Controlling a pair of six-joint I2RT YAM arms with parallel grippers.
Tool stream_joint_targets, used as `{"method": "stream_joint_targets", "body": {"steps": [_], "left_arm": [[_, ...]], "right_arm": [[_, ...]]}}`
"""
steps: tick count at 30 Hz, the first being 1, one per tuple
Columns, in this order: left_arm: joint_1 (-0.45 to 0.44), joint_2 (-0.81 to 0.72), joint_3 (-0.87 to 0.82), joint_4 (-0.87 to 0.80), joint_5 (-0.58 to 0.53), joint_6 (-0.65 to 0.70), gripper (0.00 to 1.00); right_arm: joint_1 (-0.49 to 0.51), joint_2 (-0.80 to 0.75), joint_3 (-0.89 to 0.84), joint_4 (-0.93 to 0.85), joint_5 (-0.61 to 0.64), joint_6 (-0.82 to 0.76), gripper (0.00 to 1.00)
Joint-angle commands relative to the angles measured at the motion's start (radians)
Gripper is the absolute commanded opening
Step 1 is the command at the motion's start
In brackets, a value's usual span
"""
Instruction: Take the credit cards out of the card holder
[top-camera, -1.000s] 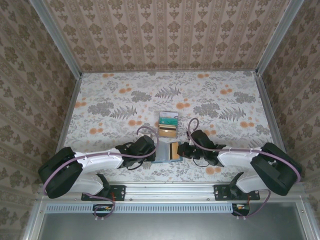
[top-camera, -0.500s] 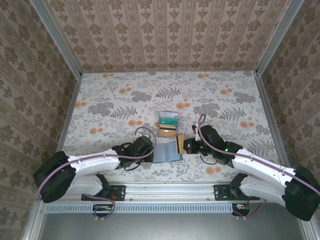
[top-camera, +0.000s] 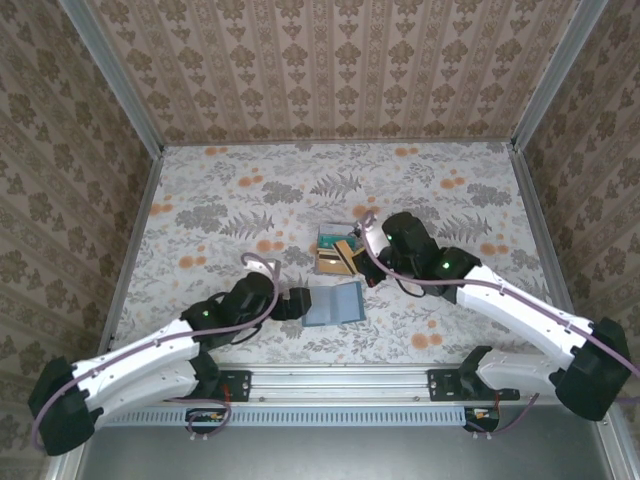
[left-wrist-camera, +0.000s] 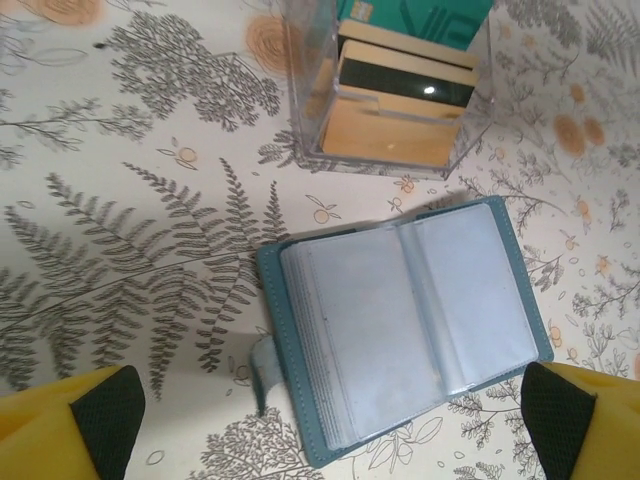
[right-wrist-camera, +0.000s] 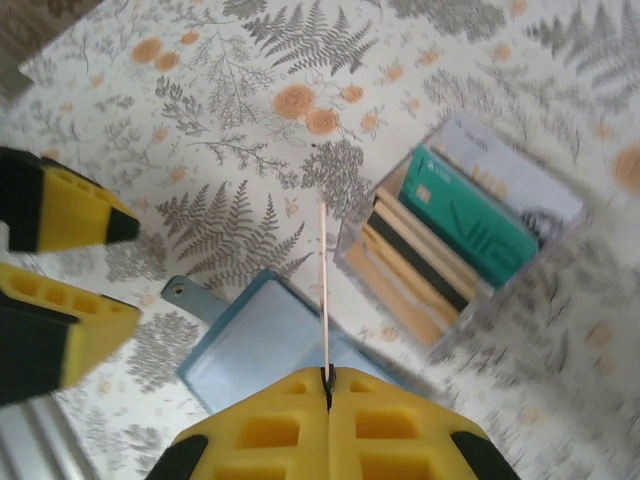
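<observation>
1 card holder (left-wrist-camera: 410, 310), open | right gripper (right-wrist-camera: 326, 378) pinching 1 credit card (right-wrist-camera: 324, 290) | left gripper (left-wrist-camera: 332, 415) spread wide

The teal card (left-wrist-camera: 420, 12) at the back of the clear box (left-wrist-camera: 300, 90) bears large letters, seemingly "VI", cut off at the picture's edge; other print is unreadable.

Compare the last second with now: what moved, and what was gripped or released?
The left gripper let go of the card holder, opened wide and drew back leftward. The right gripper, shut on a credit card, pulled it clear of the holder and carried it outward to the clear box. The holder lies open about where it was; the box and its cards have not moved.
</observation>
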Motion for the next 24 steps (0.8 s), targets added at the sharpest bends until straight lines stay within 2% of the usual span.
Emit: {"method": "stream_joint_targets", "body": {"steps": [1,4,10,15,24], "left_arm": [[0.024,-0.086,-0.031,-0.085,-0.025,0.032,1.0],[0.043,-0.163,-0.051,-0.112,-0.026,0.036,1.0],[0.079,-0.262,-0.079,-0.148,-0.003,0.045,1.0],[0.097,-0.279,-0.089,-0.166,0.015,0.051,1.0],[0.13,-0.314,-0.107,-0.191,0.036,0.061,1.0]], "right_arm": [[0.008,0.093,0.138,-0.158,-0.004,-0.286,0.0],[0.01,0.195,0.252,-0.271,0.026,-0.425,0.0],[0.009,0.337,0.347,-0.323,0.015,-0.635,0.0],[-0.013,0.456,0.443,-0.366,0.033,-0.7,0.0],[-0.036,0.633,0.573,-0.429,0.028,-0.721,0.0]]}}
